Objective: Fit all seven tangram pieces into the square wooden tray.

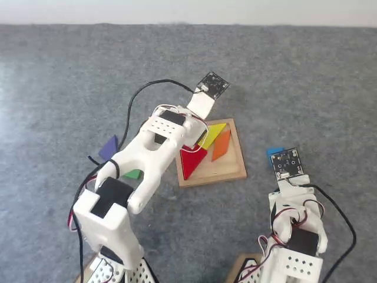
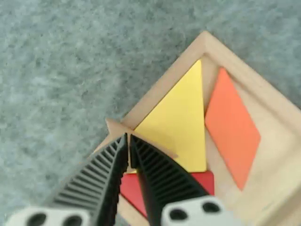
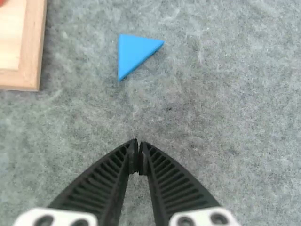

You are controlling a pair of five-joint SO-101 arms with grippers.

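Observation:
The square wooden tray [image 1: 215,175] lies mid-table holding a yellow triangle [image 1: 215,131], an orange parallelogram [image 1: 221,144] and a red triangle [image 1: 193,160]. My left arm stretches over the tray's far-left part. In the left wrist view my left gripper [image 2: 128,139] is shut on a thin wood-coloured piece, just above the tray rim [image 2: 205,41] at a corner of the yellow triangle [image 2: 181,122], with the orange piece [image 2: 230,129] beyond. My right gripper [image 3: 138,143] is shut and empty over carpet, short of a blue triangle [image 3: 134,54].
A purple piece [image 1: 109,147] and a green piece [image 1: 134,174] lie on the grey carpet left of the tray, partly under the left arm. The blue triangle [image 1: 274,152] sits right of the tray, half hidden by the right wrist camera. A tray corner [image 3: 35,47] is near it.

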